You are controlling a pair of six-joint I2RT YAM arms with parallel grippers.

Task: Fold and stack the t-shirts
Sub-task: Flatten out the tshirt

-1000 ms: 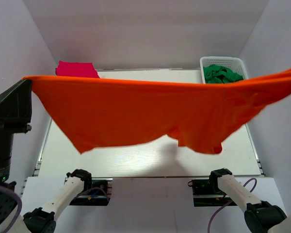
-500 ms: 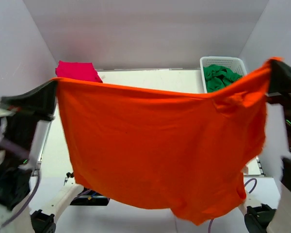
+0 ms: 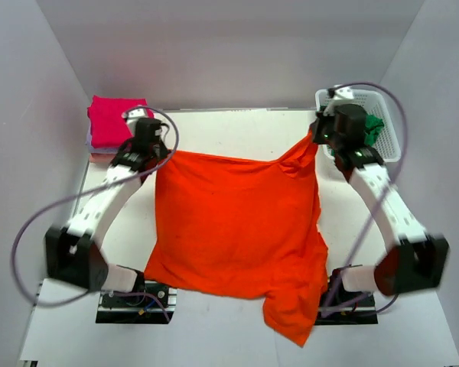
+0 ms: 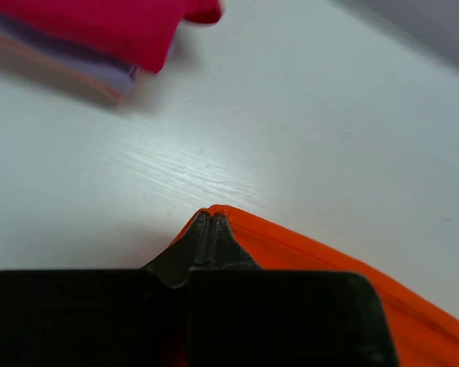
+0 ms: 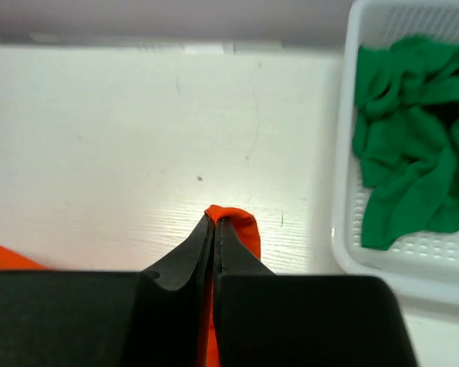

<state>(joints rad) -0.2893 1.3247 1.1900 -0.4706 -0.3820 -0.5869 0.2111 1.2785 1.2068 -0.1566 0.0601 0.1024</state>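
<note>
left pincer [image 4: 210,219] pinching orange t-shirt [image 3: 237,222] corner — magenta t-shirt [image 4: 99,27] ahead-left | right pincer [image 5: 216,223] pinching other corner — green t-shirt [image 5: 409,164], in basket [image 5: 343,191], ahead-right | top view alone: cloth spread on table [image 3: 237,126] between and behind both pincers

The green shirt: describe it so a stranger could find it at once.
On the white table, a white plastic basket stands at the far right corner. The green shirt lies crumpled inside it. It is the only green cloth and the only one in a basket; the orange shirt is spread out, the pink one folded far left.
</note>
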